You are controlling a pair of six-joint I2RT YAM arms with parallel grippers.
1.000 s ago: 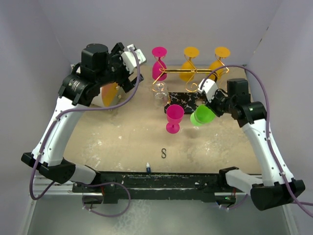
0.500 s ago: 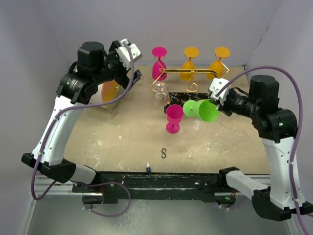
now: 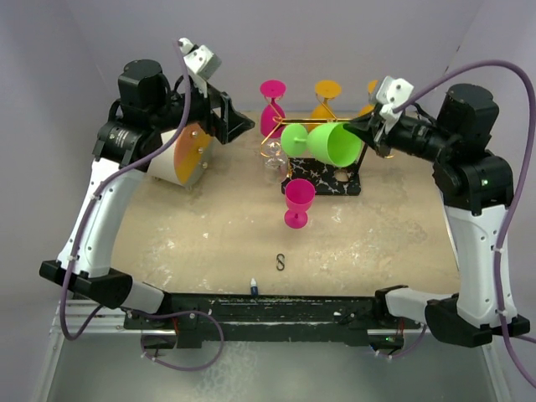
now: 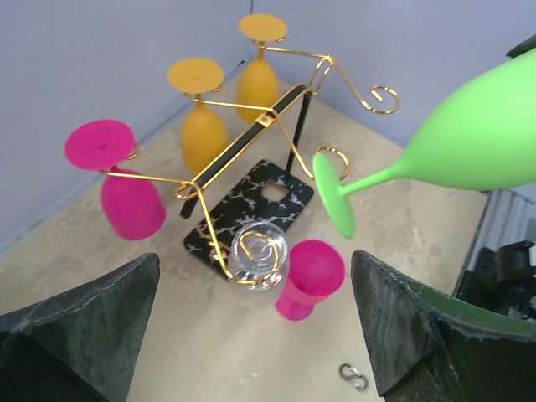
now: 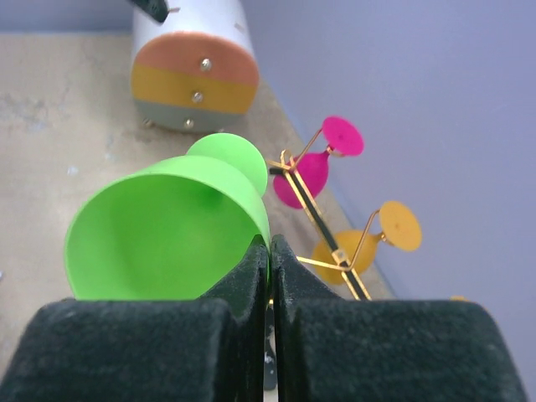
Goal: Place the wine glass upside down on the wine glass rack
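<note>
— Saw a standing pink glass (image 3: 298, 201) right way up on the sandy table (image 3: 209, 226).
— Spotted a hanging pink glass (image 3: 272, 107) too, upside down near the back wall.
— Counted a first orange glass (image 4: 201, 117) next to that one and a second orange glass (image 4: 258, 75) past it, both upside down as well.
— Found a see-through glass (image 4: 258, 264) just beside the standing pink glass. Could not tell how held up.
— Noticed a little S-shaped hook (image 3: 280, 262) lying flat nearer the front, well apart from the glasses.
— Saw a tiny thing with a blue tip (image 3: 253, 287) at the front edge. Too small to tell more.
— Looked left and found a round drum (image 3: 180, 155) on its side, white, with orange, yellow and grey stripes on the end.
</note>
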